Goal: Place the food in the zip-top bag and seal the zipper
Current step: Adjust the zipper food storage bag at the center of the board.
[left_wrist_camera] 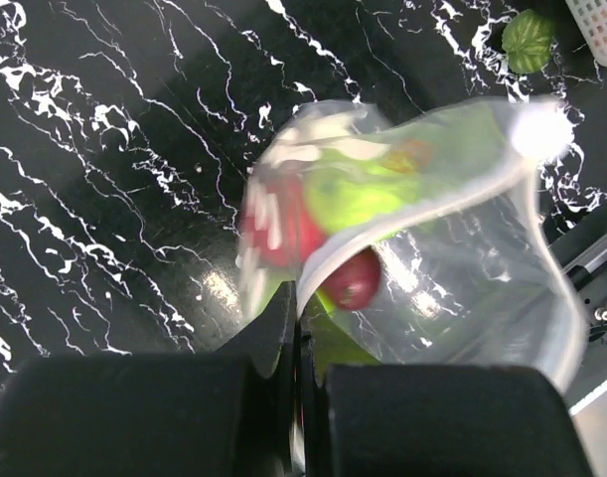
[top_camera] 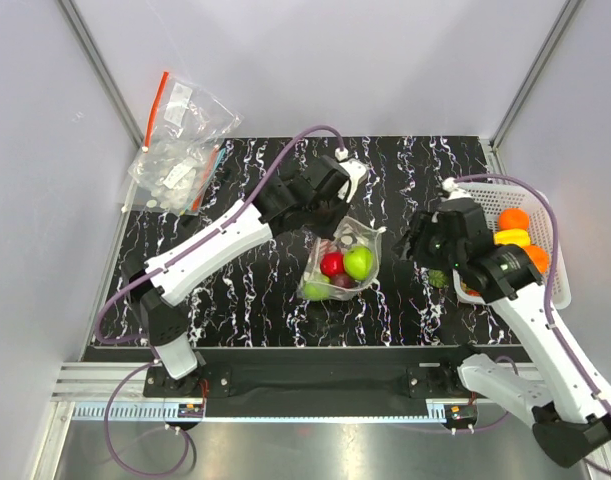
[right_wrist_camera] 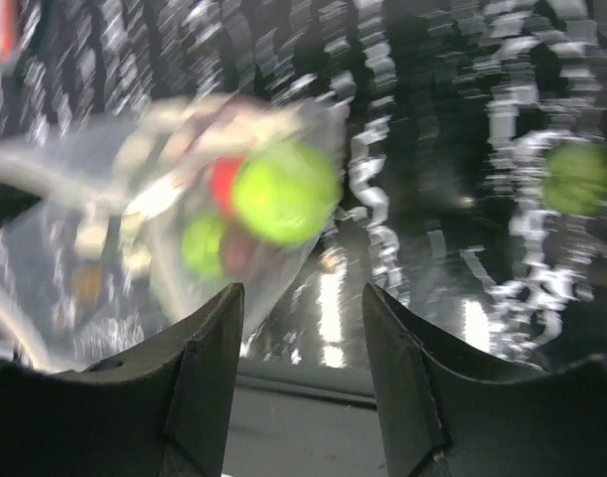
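The dotted zip-top bag lies mid-table with red, green and dark fruits inside. My left gripper is shut on the bag's pale mouth edge, the zipper, and holds it up. In the top view it sits at the bag's far edge. My right gripper is open and empty, just right of the bag, which shows blurred in the right wrist view. In the top view it hovers between bag and basket. A green fruit lies loose on the table, also in the left wrist view. Orange and yellow fruits sit in the basket.
A white basket stands at the right edge. A clear undotted bag with a red strip lies at the back left. Grey walls enclose the table on three sides.
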Available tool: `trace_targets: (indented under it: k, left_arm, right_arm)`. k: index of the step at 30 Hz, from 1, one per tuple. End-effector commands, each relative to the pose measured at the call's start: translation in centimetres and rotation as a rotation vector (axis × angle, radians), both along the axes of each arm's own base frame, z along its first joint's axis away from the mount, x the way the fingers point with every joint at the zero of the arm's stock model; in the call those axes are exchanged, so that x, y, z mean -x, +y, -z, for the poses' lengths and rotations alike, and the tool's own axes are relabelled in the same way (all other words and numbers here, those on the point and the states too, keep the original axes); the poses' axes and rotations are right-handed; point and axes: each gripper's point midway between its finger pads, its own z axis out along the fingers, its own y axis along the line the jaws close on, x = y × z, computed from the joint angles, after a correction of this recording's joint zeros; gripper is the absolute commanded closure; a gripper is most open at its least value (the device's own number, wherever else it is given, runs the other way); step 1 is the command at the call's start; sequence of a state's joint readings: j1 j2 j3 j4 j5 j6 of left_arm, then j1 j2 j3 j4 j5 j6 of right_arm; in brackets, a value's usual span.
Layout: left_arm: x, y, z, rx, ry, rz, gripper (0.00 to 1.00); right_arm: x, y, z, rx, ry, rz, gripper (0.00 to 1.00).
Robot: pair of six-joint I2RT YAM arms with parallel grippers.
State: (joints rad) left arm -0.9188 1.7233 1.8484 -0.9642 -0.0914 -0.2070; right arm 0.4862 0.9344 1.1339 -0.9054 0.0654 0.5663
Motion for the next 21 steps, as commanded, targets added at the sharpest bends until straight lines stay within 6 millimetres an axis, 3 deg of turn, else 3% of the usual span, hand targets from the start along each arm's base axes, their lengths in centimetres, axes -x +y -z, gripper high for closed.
trace_targets:
  k: [1,7,13,15,16,21]
  left_arm:
    - [-0.2,1.2,-0.6,0.02,-0.029,-0.02,1.0]
    - [0.1,1.1,0.0,0.053,-0.022,-0.012,1.0]
    - [0.1,0.6,-0.5,0.099,-0.038,-0.006,0.99]
    - [0.2,0.3,-0.8,0.118,-0.037,0.004,0.99]
    - [0.3,0.2,-0.8,0.12,-0.037,0.008,0.98]
    - [0.5,0.8,-0.3,0.102,-0.039,0.017,0.98]
  right_arm:
    - [-0.5,-4.3,0.3,0.047,0.019,0.107,0.43]
    - [-3.5,-11.1,0.7,0.067,0.014,0.343,0.43]
    - [-6.2,-15.6,1.7,0.052,-0.001,0.573,0.39]
    - [-7.0,-16.7,2.8,0.065,0.008,0.642,0.33]
    - [-7.3,-17.5,3.9,0.094,0.032,0.679,0.26]
    - [-8.4,-20.1,6.9,0.137,0.063,0.825,0.12]
